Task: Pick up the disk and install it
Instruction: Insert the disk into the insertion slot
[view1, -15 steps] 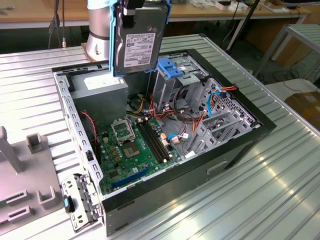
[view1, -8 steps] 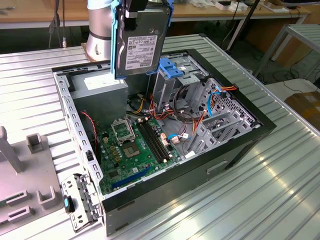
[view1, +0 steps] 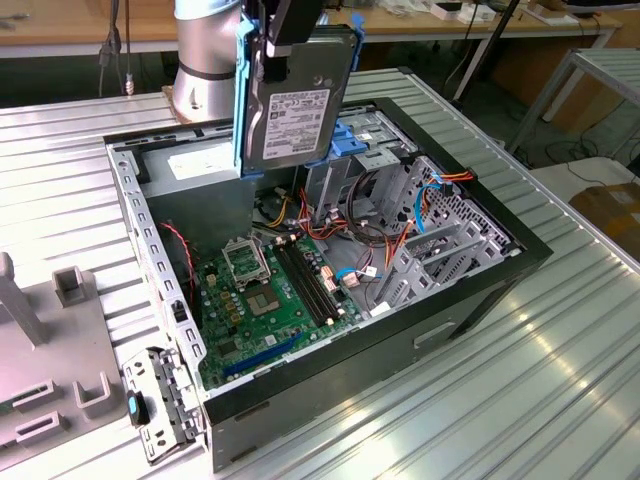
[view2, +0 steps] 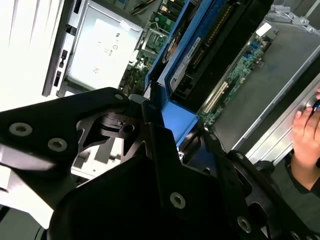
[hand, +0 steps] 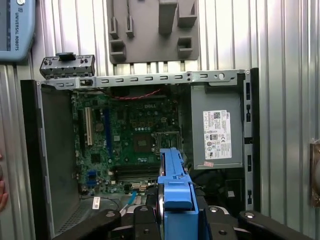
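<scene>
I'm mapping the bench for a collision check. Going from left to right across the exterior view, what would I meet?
grey fixture plate → disk, held up over the open case → metal cage → cardboard box

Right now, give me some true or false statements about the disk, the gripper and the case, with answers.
1. The gripper holds the disk above the open case. True.
2. The disk lies flat on the table. False: it hangs upright, on edge, in the air.
3. The disk's rails are red. False: they are blue.
4. The power supply sits inside the case. True.
</scene>
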